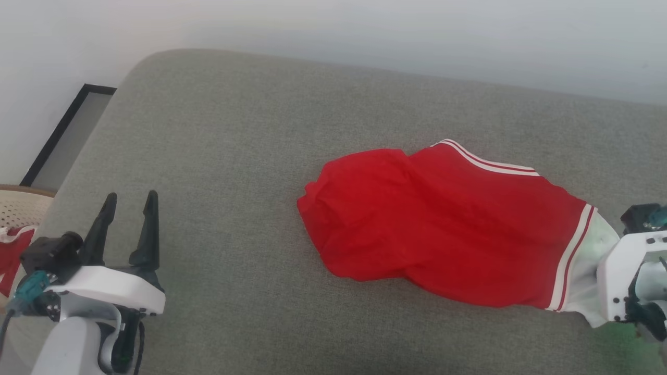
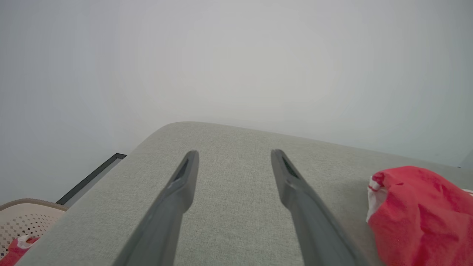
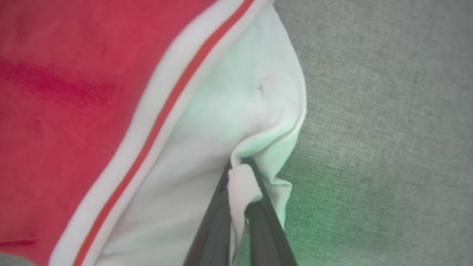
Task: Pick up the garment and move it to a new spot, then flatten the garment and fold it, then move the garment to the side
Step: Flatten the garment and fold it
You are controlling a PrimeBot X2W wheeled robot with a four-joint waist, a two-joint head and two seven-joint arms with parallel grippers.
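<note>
The right jaws are clenched on the garment (image 3: 55, 111). In the right wrist view the two dark fingers (image 3: 216, 225) rise from the bottom edge with a small fold of the white panel (image 3: 229, 103) pinched between their tips. From that pinch the white cloth runs up to a white band with a red stripe (image 3: 166, 107), and the shiny red body lies beyond it. A green tint falls on the white cloth and on the grey cushion (image 3: 388, 129) beside the fingers.

In the head view the white wrist housing (image 1: 617, 276) of the right arm sits at the right edge and covers the fingers, so the grip itself is hidden there. That view takes in the whole garment (image 1: 443, 219). It lies crumpled and lengthways on the right half of the cushion (image 1: 219, 156), with its striped end by the right wrist and its bunched red end pointing toward the middle.

The left jaws are released. Their fingers (image 1: 148, 229) are spread wide with nothing between them, low at the left and well apart from the garment. In the left wrist view the fingers (image 2: 181, 192) hang over bare cushion, with the bunched red end (image 2: 421, 214) off to the right and a pale wall (image 2: 236, 55) beyond.

Past the cushion's left edge stands a pale perforated basket (image 1: 21, 208) holding some red cloth (image 1: 13, 255).
</note>
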